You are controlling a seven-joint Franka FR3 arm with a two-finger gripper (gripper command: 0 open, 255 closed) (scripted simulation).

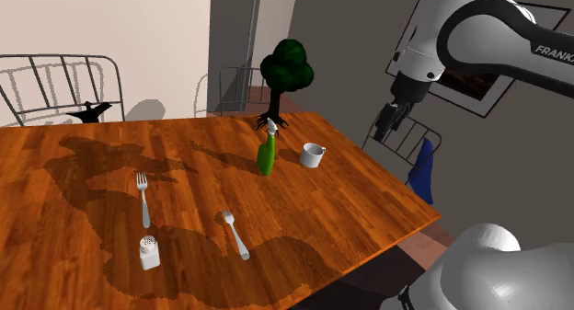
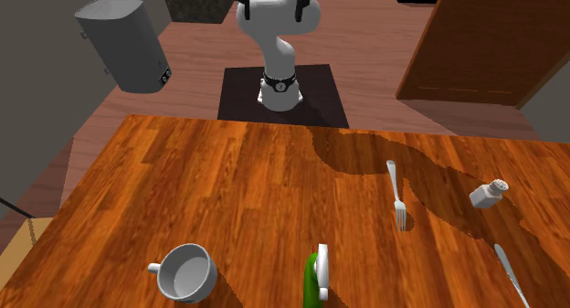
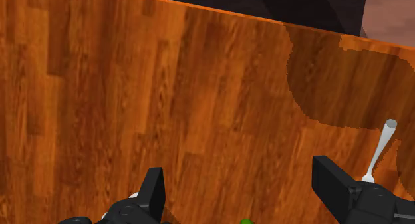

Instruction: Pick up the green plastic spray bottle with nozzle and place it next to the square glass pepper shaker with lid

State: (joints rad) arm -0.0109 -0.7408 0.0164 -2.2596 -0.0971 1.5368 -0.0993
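A green spray bottle [image 1: 266, 155] with a white nozzle stands upright on the wooden table [image 1: 110, 170], next to a white mug [image 1: 313, 155]. In the second exterior view the bottle [image 2: 315, 281] is at the near edge. The small white pepper shaker [image 1: 148, 252] with a lid stands far from it, near the table's front edge in the shoulder view; across the table it appears as the shaker [image 2: 489, 193] on the right. My gripper [image 1: 384, 124] hangs high above the table's right side, well away from the bottle. In the wrist view the gripper [image 3: 244, 189] is open and holds nothing, with a sliver of green bottle [image 3: 247, 222] below it.
Two forks [image 1: 143, 196] [image 1: 235, 233] lie between bottle and shaker. A dark green tree [image 1: 287, 74] stands at the far table edge. Wire chairs [image 1: 55, 83] ring the table, one draped with blue cloth [image 1: 422, 168]. A grey cylinder [image 2: 123, 46] sits near my stand [image 2: 281, 94].
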